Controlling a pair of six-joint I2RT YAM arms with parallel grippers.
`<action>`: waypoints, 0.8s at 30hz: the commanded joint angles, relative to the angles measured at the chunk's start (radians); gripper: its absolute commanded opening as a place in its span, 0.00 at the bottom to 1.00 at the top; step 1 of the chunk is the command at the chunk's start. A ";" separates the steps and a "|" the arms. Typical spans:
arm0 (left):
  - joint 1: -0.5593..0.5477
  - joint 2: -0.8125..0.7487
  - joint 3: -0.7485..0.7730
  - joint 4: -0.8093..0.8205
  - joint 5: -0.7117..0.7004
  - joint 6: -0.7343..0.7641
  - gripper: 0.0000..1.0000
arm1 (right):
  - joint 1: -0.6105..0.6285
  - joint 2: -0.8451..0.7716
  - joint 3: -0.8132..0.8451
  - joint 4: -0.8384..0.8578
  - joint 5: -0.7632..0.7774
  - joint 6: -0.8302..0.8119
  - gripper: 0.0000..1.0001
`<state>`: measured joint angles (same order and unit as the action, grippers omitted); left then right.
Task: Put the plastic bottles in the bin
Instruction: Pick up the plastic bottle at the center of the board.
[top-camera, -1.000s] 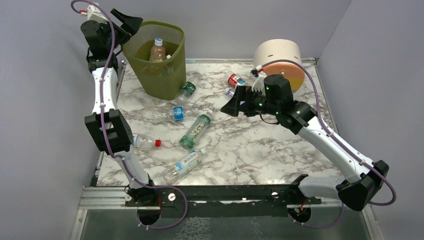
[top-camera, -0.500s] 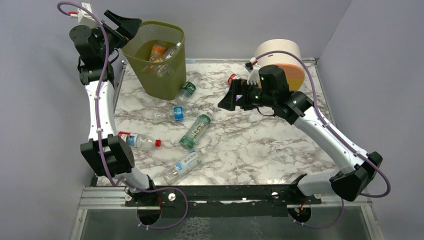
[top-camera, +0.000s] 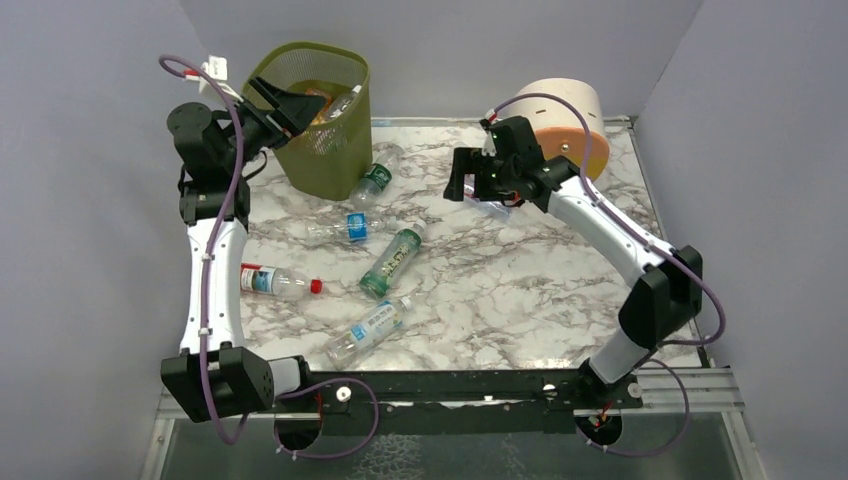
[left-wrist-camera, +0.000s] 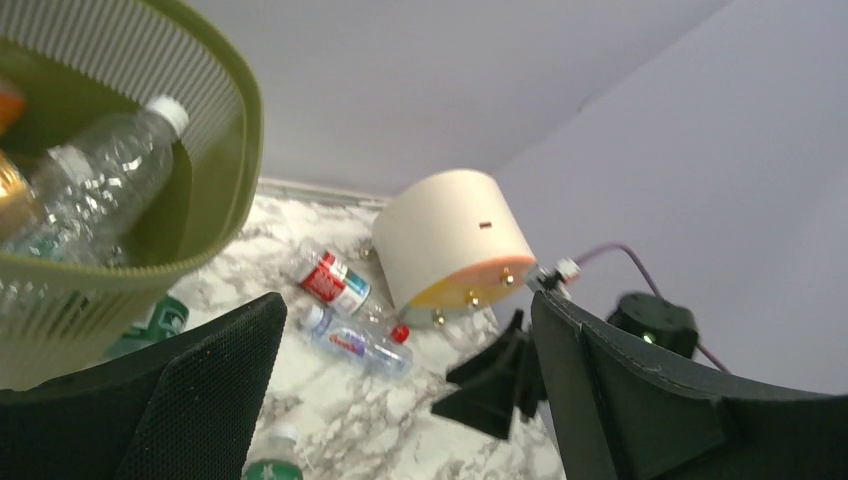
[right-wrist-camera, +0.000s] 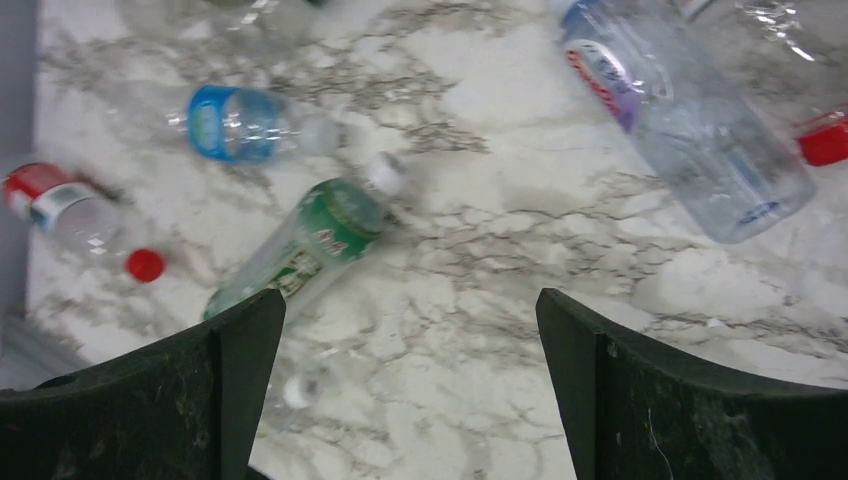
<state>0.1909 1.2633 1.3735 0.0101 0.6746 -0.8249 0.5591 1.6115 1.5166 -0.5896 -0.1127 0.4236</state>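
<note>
Table (top-camera: 520, 290): the lower right of the top view is bare marble. Loose bottles (top-camera: 393, 260) lie across the centre and left. Bin (top-camera: 330, 165) stands at upper left, close to the back wall. It holds a clear bottle (left-wrist-camera: 95, 170) and an orange bottle (top-camera: 316, 99). Left gripper (top-camera: 290, 106) is at the bin's rim, fingers spread, holding nothing. Right gripper (top-camera: 462, 186) is likewise spread and holding nothing, near a red-capped bottle (right-wrist-camera: 700, 130) beside the cream cylinder (top-camera: 560, 110).

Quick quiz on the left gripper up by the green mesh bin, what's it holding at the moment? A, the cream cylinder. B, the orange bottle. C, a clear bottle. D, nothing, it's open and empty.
D: in the left wrist view the left gripper stands wide open with nothing between its fingers, while a clear bottle lies inside the bin.
</note>
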 joint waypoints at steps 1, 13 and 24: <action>-0.049 -0.031 -0.098 -0.028 0.028 0.033 0.99 | -0.060 0.114 0.001 0.063 0.078 -0.070 0.99; -0.218 -0.076 -0.297 -0.106 0.007 0.118 0.99 | -0.093 0.376 0.142 0.133 0.305 -0.174 1.00; -0.230 -0.165 -0.392 -0.159 0.025 0.148 0.99 | -0.093 0.324 -0.079 0.351 0.372 -0.197 1.00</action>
<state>-0.0307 1.1442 1.0080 -0.1356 0.6807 -0.7017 0.4698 1.9800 1.5005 -0.3592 0.1936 0.2596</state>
